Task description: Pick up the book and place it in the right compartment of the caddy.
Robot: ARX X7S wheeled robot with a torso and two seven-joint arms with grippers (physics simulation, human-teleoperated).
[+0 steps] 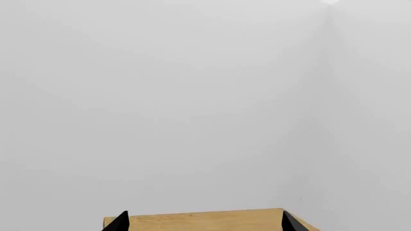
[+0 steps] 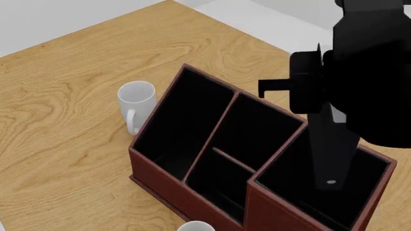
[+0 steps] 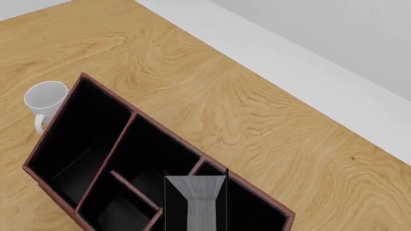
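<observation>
The right jaws [image 3: 196, 202] grip the book [image 3: 202, 204] (page edges up) above the right compartment [image 2: 369, 192]; left jaws [image 1: 202, 222] gape empty.

right arm [image 2: 366, 72] raised, pointing down | left fingers [image 1: 122, 222] parted (tips only)

Reddish-brown caddy [image 2: 192, 195] with black lining, on a light wood-grain table [image 2: 64, 120]; white mug [image 2: 136, 98]; black book [image 3: 196, 202] showing white page edges between the fingers, under a black gripper [image 2: 330, 180]
</observation>
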